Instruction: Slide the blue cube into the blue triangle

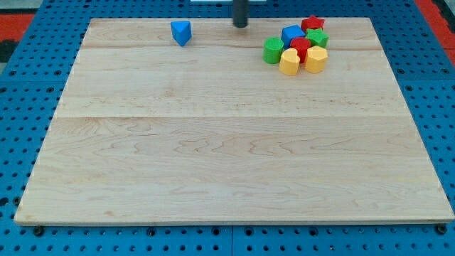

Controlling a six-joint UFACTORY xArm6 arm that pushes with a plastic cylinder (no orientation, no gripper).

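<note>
The blue triangle lies alone near the view's top left of the wooden board. The blue cube sits in a tight cluster at the view's top right, touching other blocks. My tip is on the board near its top edge, between the two: well to the right of the blue triangle and a short way left of the blue cube, touching neither.
The cluster holds a green cylinder, a red block, a red star-like block, a green block, a yellow heart-like block and a yellow block. A blue pegboard surrounds the board.
</note>
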